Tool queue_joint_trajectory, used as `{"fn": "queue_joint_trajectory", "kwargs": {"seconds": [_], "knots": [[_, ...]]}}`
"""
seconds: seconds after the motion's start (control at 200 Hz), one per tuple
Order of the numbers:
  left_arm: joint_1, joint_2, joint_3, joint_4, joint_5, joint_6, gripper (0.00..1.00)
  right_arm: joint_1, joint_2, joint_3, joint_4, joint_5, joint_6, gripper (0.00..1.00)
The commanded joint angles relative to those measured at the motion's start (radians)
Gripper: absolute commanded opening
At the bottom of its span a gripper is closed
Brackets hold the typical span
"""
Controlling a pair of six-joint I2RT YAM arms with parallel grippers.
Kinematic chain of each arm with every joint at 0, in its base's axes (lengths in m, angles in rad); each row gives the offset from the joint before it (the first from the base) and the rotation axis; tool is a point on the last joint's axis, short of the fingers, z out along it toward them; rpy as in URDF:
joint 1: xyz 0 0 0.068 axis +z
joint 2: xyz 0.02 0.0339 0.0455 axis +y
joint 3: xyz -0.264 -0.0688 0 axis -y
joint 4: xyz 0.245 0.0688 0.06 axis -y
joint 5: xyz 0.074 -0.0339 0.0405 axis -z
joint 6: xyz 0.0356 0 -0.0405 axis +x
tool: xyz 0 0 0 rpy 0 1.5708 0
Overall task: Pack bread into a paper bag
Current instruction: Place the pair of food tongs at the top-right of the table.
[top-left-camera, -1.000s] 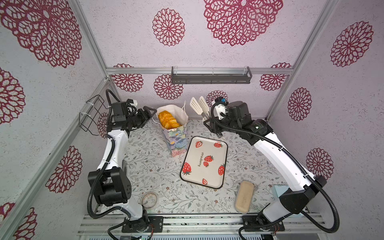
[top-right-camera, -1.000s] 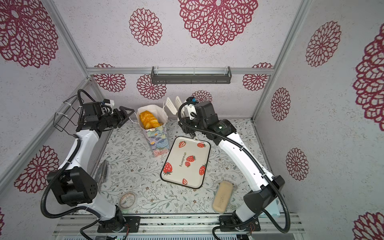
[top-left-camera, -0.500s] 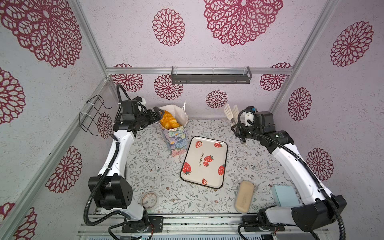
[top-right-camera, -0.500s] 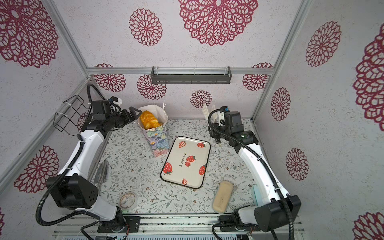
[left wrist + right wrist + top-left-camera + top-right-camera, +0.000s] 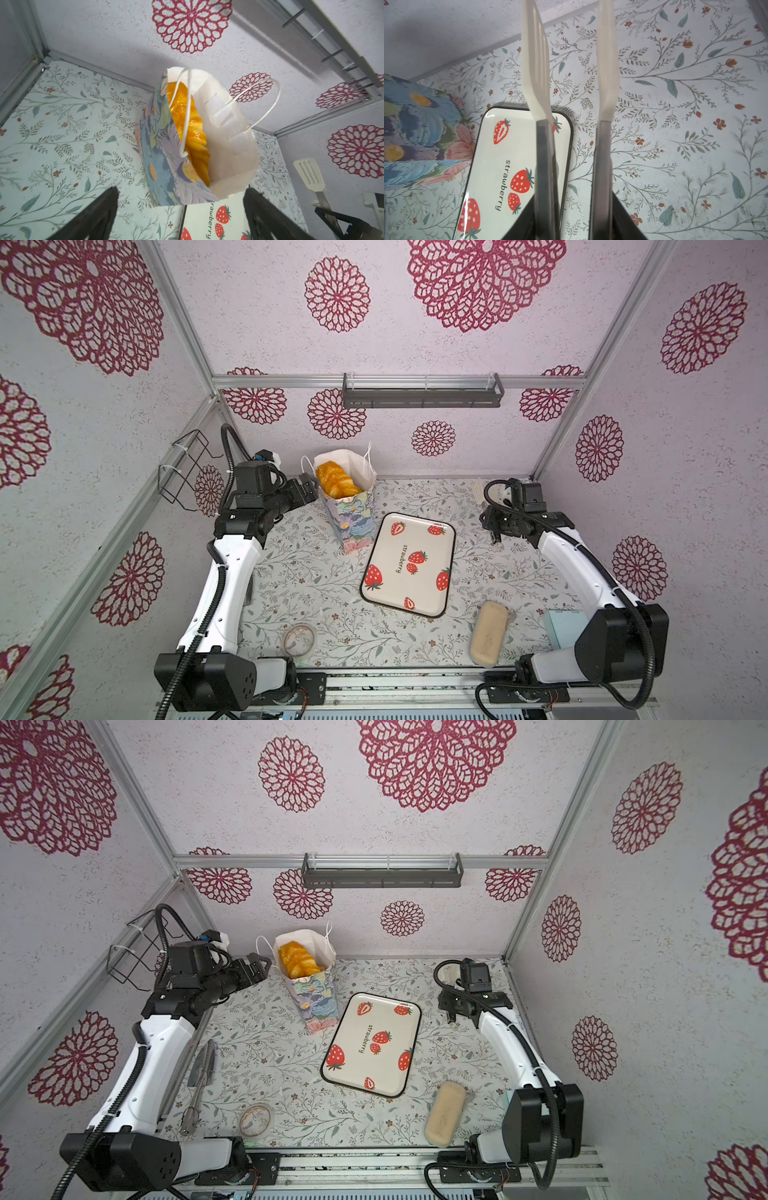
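Bread (image 5: 334, 485) sits inside paper bag (image 5: 353, 518), glossy orange pieces piled up to the mouth. The bag is at the back left of the worktop (image 5: 307, 572), upright on its base, long axis vertical, mouth up, cord handles loose. Left pincer (image 5: 308, 488) is level with the bag's mouth, just beside its wall; jaws wide apart, nothing between them, touching or not unclear. Right pincer (image 5: 573, 218) is well apart from the bag, near the back right, clamped on tongs (image 5: 605, 83), whose white tips point away from the wrist. Tray (image 5: 419, 539) beside the bag reads "strawberry". No other writing legible.
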Motion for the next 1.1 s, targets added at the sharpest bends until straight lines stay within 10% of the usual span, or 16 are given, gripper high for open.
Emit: {"fn": "queue_joint_trajectory", "kwargs": {"seconds": [0.0, 0.595, 1.096], "knots": [[-0.001, -0.032, -0.046, -0.02, -0.082, 0.01, 0.97, -0.011, 0.036, 0.013, 0.064, 0.055, 0.004, 0.44], [0.033, -0.051, -0.198, -0.029, -0.272, -0.043, 0.98, -0.019, 0.326, 0.105, 0.062, 0.194, -0.053, 0.44], [0.104, -0.02, -0.271, 0.044, -0.202, -0.048, 0.97, -0.018, 0.535, 0.224, 0.034, 0.202, -0.091, 0.44]]}}
